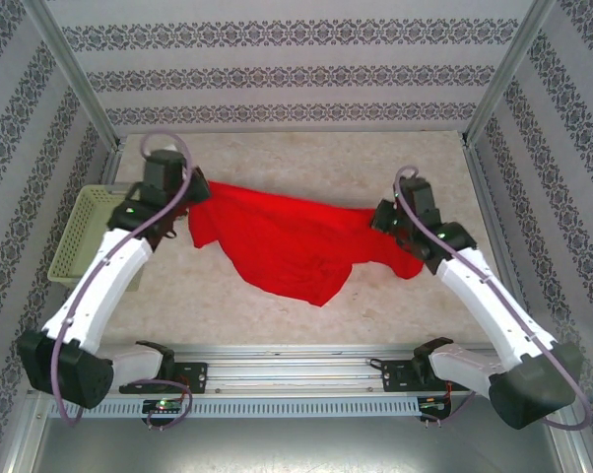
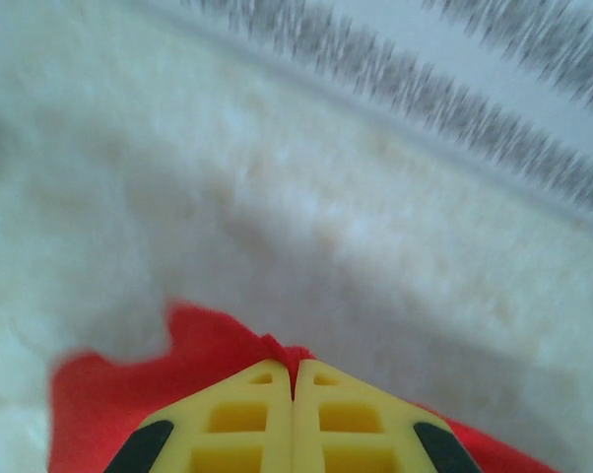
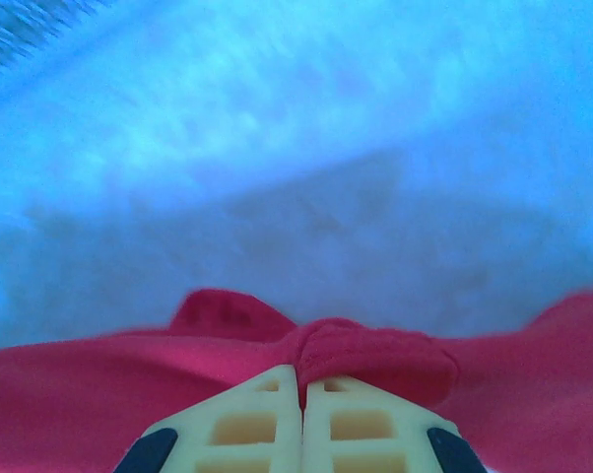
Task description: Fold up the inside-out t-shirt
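inside-out t-shirt (image 1: 287,246): we've got left hand (image 2: 295,372) and right hand (image 3: 301,376) clamped tight on its edges; cloth sags between them, no fold yet.

Top view bright, evenly lit, sharp; faint shadow seen under bright red thin-cloth t-shirt (image 1: 296,246) on pale mottled bench (image 1: 277,163). Left wrist view smeared by motion blur; patterned wall (image 2: 454,89) streaked. Right wrist view washed blue, blurred; broad shadow cast across bench.
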Robot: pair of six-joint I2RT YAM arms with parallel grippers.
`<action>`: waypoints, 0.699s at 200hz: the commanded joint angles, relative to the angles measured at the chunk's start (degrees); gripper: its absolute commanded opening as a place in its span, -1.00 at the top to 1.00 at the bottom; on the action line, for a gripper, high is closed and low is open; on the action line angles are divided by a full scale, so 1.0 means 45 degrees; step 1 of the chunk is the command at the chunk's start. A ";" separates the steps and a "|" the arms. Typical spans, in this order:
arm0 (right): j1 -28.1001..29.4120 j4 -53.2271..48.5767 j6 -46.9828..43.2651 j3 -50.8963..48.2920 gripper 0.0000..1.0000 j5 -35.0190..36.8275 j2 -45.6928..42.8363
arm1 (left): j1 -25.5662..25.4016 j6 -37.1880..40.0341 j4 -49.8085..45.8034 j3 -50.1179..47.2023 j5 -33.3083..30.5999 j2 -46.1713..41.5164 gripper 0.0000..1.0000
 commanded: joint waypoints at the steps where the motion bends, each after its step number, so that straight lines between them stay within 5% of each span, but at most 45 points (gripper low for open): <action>1: -0.0217 -0.1250 -0.1228 0.2608 1.00 0.0438 -0.0050 | 0.0569 0.0599 -0.1557 0.2056 -0.1200 -0.0434 1.00; 48: -0.0229 -0.1447 -0.1835 0.6327 1.00 0.0401 -0.0436 | 0.0642 0.1086 -0.1311 0.4330 -0.1180 -0.2330 1.00; 91: -0.0208 -0.0610 -0.1477 0.6994 1.00 -0.0554 -0.0643 | 0.0642 0.1254 -0.0450 0.3831 -0.1711 -0.4026 1.00; 140: -0.0018 -0.1164 -0.2061 0.8848 1.00 -0.1103 0.2505 | 0.0681 0.1814 -0.1822 0.4717 -0.2287 -0.0502 1.00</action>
